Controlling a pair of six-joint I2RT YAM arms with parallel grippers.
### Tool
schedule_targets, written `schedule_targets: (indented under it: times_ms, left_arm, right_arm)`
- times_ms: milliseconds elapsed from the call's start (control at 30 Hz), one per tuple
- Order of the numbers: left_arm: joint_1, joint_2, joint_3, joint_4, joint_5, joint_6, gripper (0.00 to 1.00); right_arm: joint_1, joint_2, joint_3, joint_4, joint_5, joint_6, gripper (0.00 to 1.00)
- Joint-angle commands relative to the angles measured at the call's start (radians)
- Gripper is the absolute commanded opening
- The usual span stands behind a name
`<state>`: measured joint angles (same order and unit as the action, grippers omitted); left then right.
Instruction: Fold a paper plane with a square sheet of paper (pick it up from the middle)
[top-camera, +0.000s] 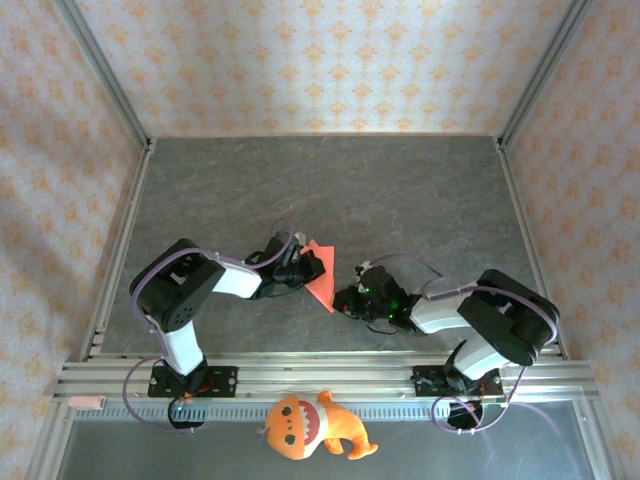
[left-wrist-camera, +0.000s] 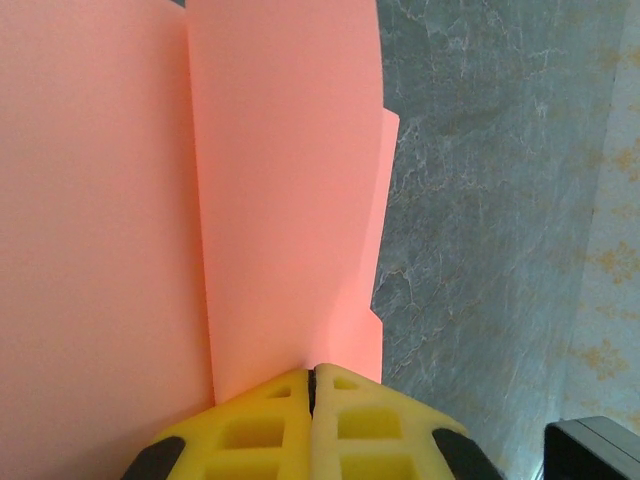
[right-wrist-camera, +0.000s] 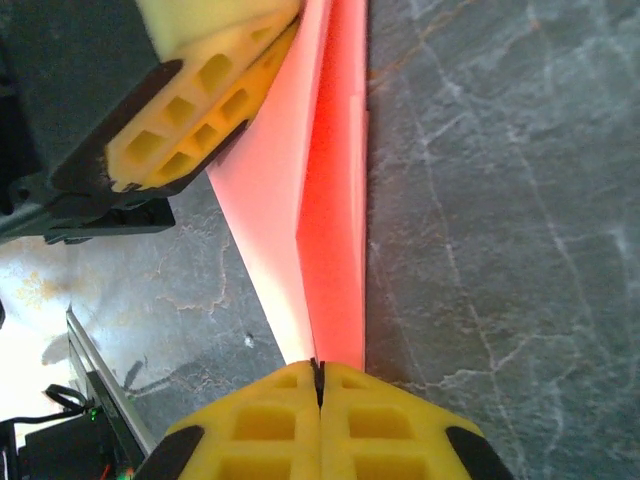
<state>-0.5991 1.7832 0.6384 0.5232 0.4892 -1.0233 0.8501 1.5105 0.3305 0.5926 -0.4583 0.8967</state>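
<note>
The square sheet of paper (top-camera: 320, 277) is red-pink, folded into layers with a pointed lower end, and lies on the table between the two arms. My left gripper (top-camera: 306, 267) is shut on its left edge. In the left wrist view the yellow fingertips (left-wrist-camera: 335, 395) pinch the folded sheet of paper (left-wrist-camera: 280, 200), which spreads up and to the left. My right gripper (top-camera: 345, 300) is shut on the narrow lower end. In the right wrist view the right gripper (right-wrist-camera: 320, 366) clamps the paper (right-wrist-camera: 335, 250), and the left gripper's yellow fingers (right-wrist-camera: 200, 95) hold it further up.
An orange plush toy (top-camera: 315, 425) lies in front of the metal rail (top-camera: 330, 378) between the arm bases. Grey marbled table (top-camera: 400, 200) stretches behind the grippers, bounded by frame posts and patterned walls. Part of the right arm's black body (left-wrist-camera: 595, 450) sits close by.
</note>
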Motion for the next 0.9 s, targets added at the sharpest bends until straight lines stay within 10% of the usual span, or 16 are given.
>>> schedule_targets:
  times_ms: [0,467,867]
  left_arm:
    - [-0.010,0.058,-0.036,-0.091,-0.076,-0.001,0.00]
    - [-0.016,0.055,-0.038,-0.094,-0.086,0.003,0.00]
    - [-0.016,0.056,-0.039,-0.089,-0.081,0.005,0.00]
  right_arm:
    - [0.007,0.033,-0.033,0.012,-0.053,0.028,0.08]
    - [-0.013,-0.221,0.070,-0.227,0.120,-0.038,0.36]
    - [-0.019,-0.003,0.222,-0.184,-0.045,-0.070,0.00]
